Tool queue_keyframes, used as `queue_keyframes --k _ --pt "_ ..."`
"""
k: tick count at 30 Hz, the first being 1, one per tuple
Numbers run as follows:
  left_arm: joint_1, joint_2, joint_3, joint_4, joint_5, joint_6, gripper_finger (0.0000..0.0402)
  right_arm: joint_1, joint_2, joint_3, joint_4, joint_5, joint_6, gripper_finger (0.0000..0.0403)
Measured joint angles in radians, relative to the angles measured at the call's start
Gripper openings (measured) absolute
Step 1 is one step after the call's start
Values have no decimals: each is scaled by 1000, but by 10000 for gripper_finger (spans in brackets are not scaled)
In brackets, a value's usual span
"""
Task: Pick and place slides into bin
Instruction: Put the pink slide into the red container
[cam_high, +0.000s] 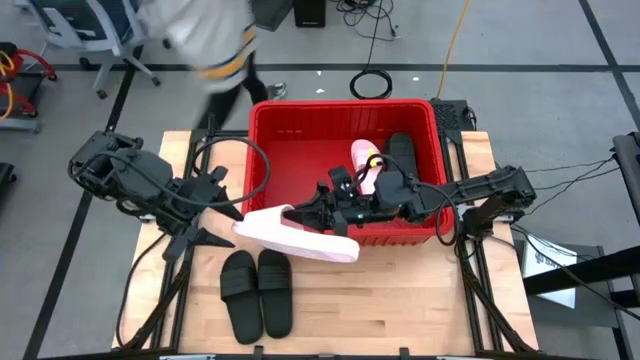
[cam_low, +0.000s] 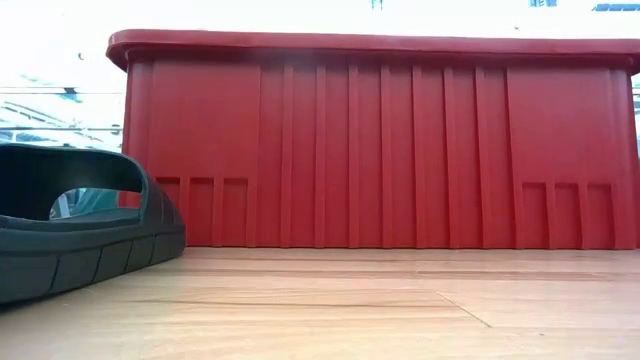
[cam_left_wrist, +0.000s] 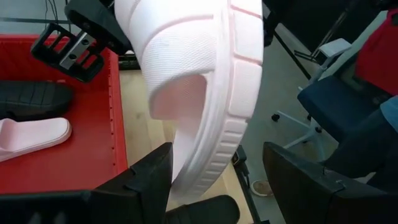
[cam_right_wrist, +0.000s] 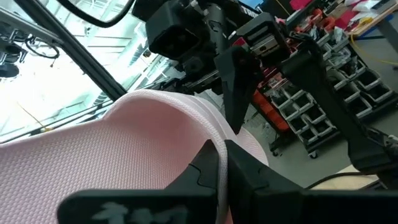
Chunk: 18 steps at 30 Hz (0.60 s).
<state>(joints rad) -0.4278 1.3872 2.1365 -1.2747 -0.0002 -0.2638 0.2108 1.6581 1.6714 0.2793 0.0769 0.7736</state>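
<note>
Light is bright and even from above, w/ soft small shadows under things on the table (cam_high: 400, 320). Person (cam_high: 205, 40) at the far edge is smeared by motion blur in the high view. Low view: far room over the bin (cam_low: 380, 150) is washed out white, big glare; black slide (cam_low: 70, 225) at near left is soft, out of focus. Left wrist view: pink slide (cam_left_wrist: 205, 93) is very close, well lit, shadow inside its strap. Right wrist view: windows glare white and blow out detail; near fingers look dark and blurry.
</note>
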Motion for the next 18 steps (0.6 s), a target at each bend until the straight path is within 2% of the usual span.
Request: queue_keyframes --k 18 --pt "18 27 0 75 -4 19 241 -3 0 0 -4 -1 35 1"
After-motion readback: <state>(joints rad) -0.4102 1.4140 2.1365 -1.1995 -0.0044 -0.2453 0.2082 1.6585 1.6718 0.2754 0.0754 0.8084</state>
